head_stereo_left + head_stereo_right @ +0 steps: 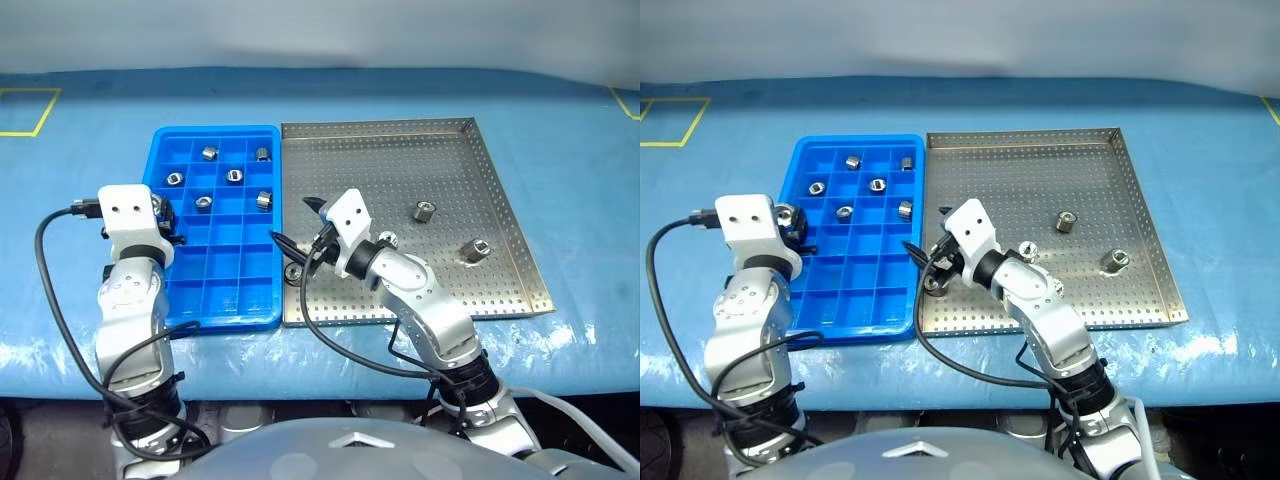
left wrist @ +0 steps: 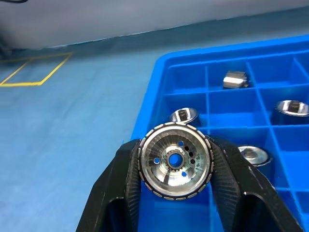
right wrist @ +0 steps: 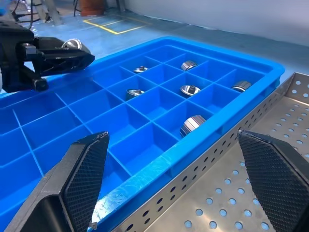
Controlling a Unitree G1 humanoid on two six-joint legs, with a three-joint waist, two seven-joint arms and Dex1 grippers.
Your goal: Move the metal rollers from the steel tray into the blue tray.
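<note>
Roller (image 2: 175, 161) between left pincer (image 2: 176, 186) fingers

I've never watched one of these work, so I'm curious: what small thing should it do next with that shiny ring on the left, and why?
Probably ease the left gripper a little further over the blue tray to an empty compartment, then open. Its jaws are shut on a metal roller at the tray's left edge, six rollers already sit in compartments, and the rows nearer the robot look free.
</note>
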